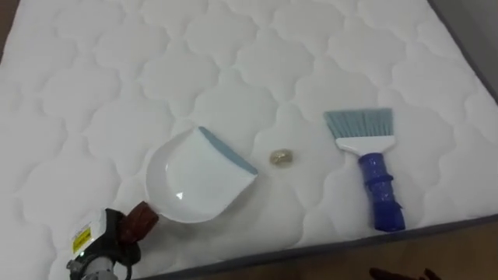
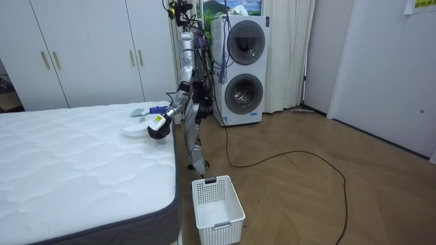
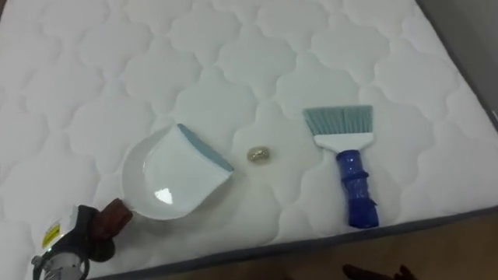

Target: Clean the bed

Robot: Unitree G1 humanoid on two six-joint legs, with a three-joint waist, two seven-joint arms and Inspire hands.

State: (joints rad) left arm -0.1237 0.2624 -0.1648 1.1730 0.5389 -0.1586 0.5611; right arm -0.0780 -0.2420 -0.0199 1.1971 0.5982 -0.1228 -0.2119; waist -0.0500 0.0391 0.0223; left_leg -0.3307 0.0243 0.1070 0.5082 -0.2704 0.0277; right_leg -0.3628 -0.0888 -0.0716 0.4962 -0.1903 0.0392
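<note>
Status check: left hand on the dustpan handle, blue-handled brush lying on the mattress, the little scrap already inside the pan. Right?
Not quite: the scrap is not inside the pan. The left eye view shows it lying on the mattress, between the dustpan lip and the brush. The left hand does grip the handle.

Premises are presenting as a home bedroom with a laundry corner. A quilted mattress is taking up one side. White wardrobe doors are lining the wall behind it. A stacked washer and dryer are standing beside curtains, and wooden flooring is running throughout.
</note>
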